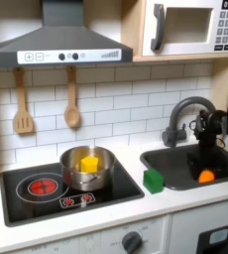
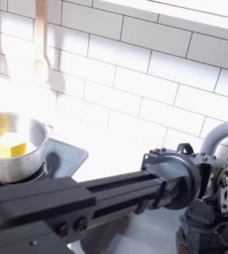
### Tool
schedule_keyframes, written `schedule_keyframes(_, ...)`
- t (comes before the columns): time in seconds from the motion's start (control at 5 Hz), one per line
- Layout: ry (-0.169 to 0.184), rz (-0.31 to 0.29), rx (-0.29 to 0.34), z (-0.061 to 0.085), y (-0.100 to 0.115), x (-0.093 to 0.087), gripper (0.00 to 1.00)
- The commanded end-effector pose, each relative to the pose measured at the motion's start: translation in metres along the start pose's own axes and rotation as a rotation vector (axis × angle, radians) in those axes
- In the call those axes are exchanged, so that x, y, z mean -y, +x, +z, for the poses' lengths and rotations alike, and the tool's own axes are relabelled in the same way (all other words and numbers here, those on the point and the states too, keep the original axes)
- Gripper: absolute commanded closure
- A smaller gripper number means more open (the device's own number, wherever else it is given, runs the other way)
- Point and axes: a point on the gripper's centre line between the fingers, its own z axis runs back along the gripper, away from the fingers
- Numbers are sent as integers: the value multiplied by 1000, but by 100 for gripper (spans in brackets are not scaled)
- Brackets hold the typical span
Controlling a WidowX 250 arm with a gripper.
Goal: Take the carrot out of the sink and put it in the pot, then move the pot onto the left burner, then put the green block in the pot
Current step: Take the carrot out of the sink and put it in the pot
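Pot point(image 1: 87, 169) holding yellow block point(image 1: 89, 162), left of sink point(image 1: 175, 159). Green block point(image 1: 153, 180) at sink's left edge. Carrot point(image 1: 206, 176) inside sink, axis unreadable. My gripper point(image 1: 207, 149) just above carrot; finger spread unclear. Best descend straight, close across carrot's width.

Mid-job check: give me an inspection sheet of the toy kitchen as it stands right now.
Surface: white counter with black stovetop and the sink.
Job's things: the carrot lies in the sink; the pot sits on the burner at the first exterior view's right; the left burner is bare; the green block stands on the counter between stovetop and sink.
Clutter: a yellow block is inside the pot.
Grippers: the gripper is low in the sink, above the carrot; jaw state unclear.
Cables: a black one loops beside the robot arm.
Surroundings: tiled wall, hanging wooden utensils, range hood, microwave, faucet.
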Motion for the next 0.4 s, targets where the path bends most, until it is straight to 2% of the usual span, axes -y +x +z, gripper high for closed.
schedule_keyframes(0.0,-7,-14,-17,-9,-6,9,0)
schedule_keyframes(0.2,-12,-6,-25,-14,-8,8,0)
